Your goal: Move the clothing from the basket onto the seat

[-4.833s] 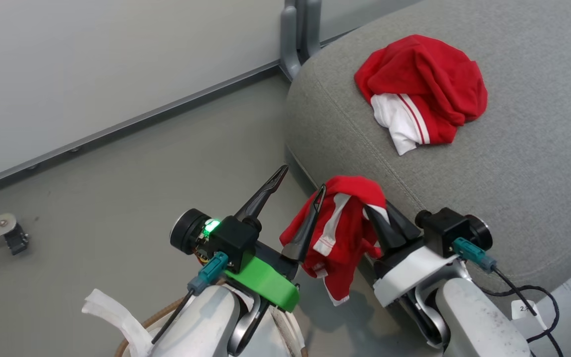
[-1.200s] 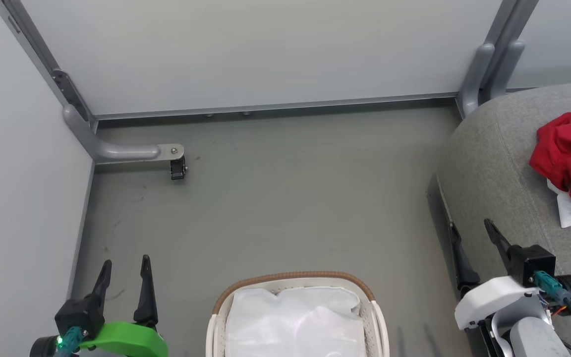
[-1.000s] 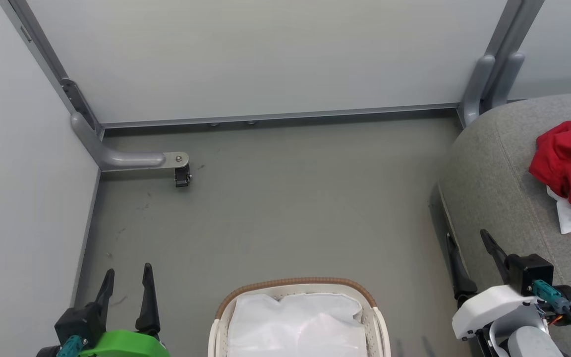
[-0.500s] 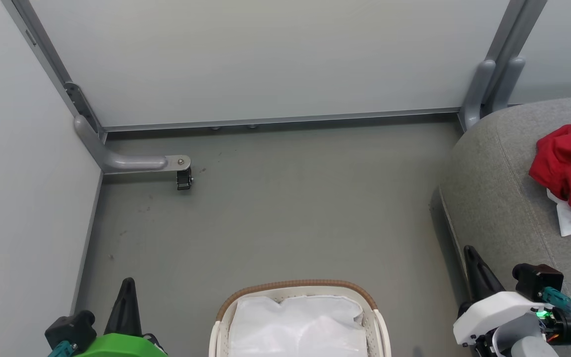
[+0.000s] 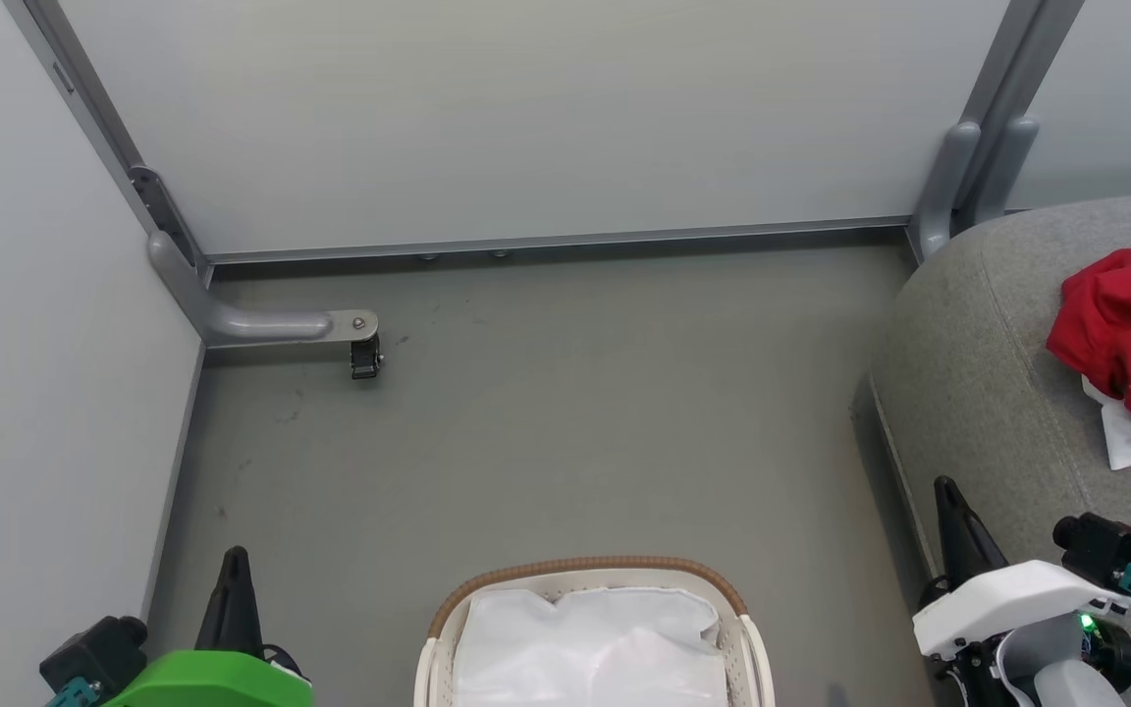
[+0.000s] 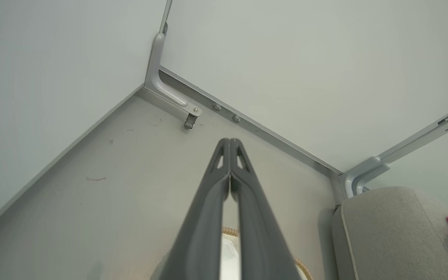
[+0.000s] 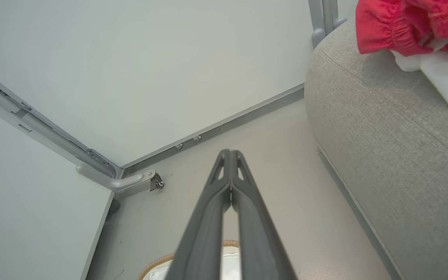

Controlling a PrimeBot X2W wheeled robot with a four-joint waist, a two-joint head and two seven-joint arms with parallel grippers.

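Both pincers had their fingers pressed together, with nothing between them. The left gripper (image 5: 234, 570) sat low at the near left and the right gripper (image 5: 948, 506) at the near right, just beside the edge of the seat (image 5: 988, 393). The clothing (image 5: 1130, 324) lay bunched on the seat at the right, red with its white part on the near side. The basket (image 5: 585, 568) stood on the grey floor (image 5: 565, 422) at near centre, between the two grippers, with its white liner (image 5: 595, 648) inside, well apart from the clothing.

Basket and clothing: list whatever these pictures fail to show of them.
- basket: the head view's bottom edge cuts off its near half; in both wrist views fingers and the bottom edge hide most.
- clothing: its right part runs past the head view's right edge.
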